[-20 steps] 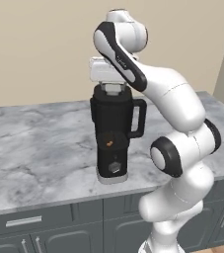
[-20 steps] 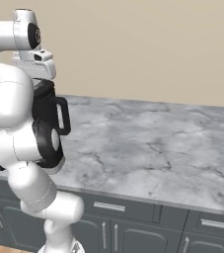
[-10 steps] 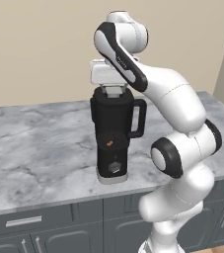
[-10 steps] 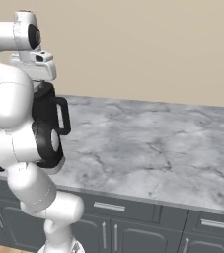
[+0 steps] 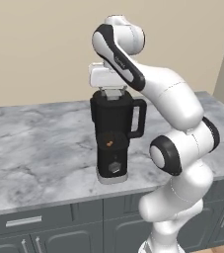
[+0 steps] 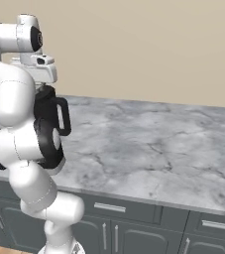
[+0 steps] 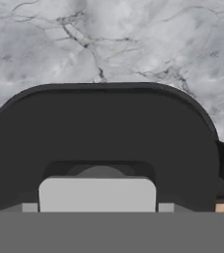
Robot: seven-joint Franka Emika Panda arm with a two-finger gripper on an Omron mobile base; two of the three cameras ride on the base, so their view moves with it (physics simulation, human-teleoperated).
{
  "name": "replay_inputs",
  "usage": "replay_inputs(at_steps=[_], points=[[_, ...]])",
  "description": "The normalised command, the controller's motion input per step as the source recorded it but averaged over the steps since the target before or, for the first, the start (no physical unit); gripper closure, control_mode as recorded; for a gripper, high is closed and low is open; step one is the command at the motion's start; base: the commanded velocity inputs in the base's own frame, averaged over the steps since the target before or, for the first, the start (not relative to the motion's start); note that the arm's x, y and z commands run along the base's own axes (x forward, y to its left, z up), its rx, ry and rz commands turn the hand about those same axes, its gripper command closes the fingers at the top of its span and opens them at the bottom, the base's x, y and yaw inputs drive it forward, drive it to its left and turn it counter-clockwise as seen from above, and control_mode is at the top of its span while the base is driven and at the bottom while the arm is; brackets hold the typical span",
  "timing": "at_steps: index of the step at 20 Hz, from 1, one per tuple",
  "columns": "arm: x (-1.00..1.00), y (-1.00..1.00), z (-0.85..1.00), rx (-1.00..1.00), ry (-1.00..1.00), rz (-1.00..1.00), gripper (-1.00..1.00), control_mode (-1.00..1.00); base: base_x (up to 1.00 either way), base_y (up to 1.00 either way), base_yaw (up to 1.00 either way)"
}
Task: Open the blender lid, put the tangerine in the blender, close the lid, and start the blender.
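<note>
Your arm rises from the base, folds at the elbow and reaches up and over so the hand points straight down onto the top of the blender (image 5: 112, 136), with the gripper (image 5: 111, 92) right at the blender lid (image 7: 101, 138). In the hand view the light grey cap (image 7: 97, 193) sits at the bottom edge, just where the fingertips would be, so you cannot tell whether the claw is closed on the cap or merely set around it. The blender stands upright on the grey marble counter (image 5: 39, 143), toward its near edge, loop handle (image 5: 138, 118) to the right and knob (image 5: 114, 167) facing you. A small orange spot, perhaps the tangerine (image 5: 109, 144), shows on the jar's front. Dark grey cabinet drawers (image 6: 129, 211) run under the counter, with a plain beige wall (image 6: 148, 44) behind.
</note>
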Motion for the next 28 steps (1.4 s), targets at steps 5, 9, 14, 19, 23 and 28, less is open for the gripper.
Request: replay_inputs(at_steps=[5,9,14,19,23,28], points=[[-0.02,-0.15,-0.45,0.01,-0.13,0.0,1.0,-1.0,0.0,0.0,0.0],[-0.03,-0.04,-0.75,0.0,-0.08,0.0,-1.0,-1.0,0.0,0.0,0.0],[-0.06,-0.01,-0.13,0.0,-0.16,0.0,-1.0,-1.0,0.0,0.0,0.0],[0.0,0.0,0.26,0.0,-0.21,0.0,-1.0,-1.0,0.0,0.0,0.0],[0.0,0.0,0.4,0.0,-0.14,0.0,-1.0,-1.0,0.0,0.0,0.0],[-0.35,-0.02,0.4,0.0,-0.24,-0.03,-1.0,-1.0,0.0,0.0,0.0]])
